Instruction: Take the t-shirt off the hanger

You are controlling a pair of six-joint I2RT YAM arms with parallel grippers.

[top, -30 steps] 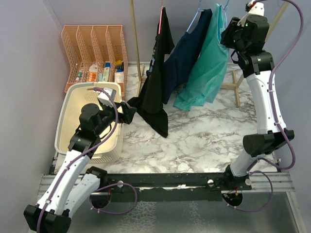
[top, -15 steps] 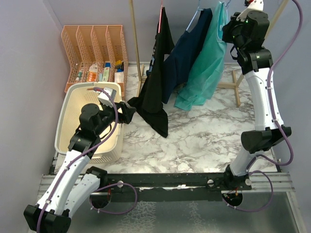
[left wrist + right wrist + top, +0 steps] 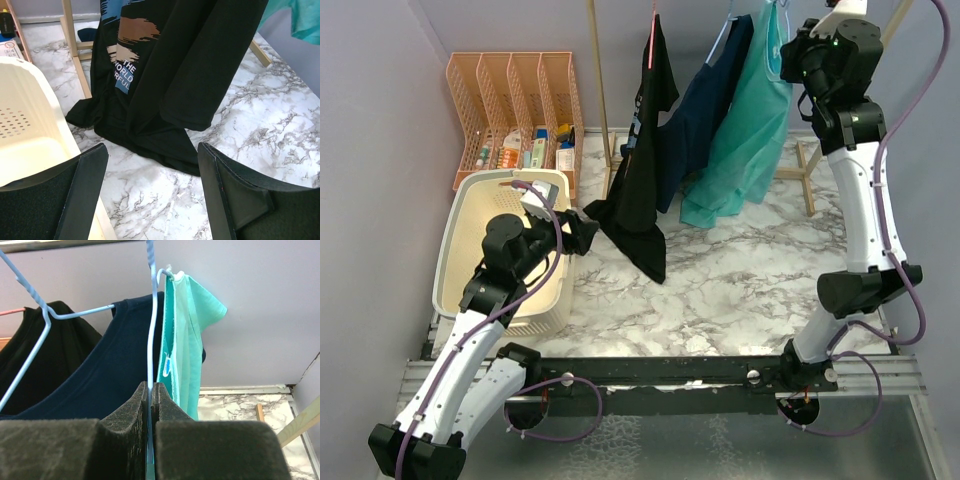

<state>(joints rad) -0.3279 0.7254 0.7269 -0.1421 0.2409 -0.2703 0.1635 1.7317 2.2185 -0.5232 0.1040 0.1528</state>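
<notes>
The right end effector [image 3: 150, 390] is pinching shut on the blue hanger wire [image 3: 151, 335], with the teal t-shirt [image 3: 186, 345] hanging just past its tips. The left end effector [image 3: 151, 150] is sitting open. Next, I think, comes lifting the hanger free.

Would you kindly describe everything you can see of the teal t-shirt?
The teal t-shirt is thin, slightly creased fabric, hanging limp on a light-blue wire hanger at the row's right end, against the navy shirt. A short sleeve sticks out near the top. The right gripper is shut on the hanger wire beside its collar.
</notes>
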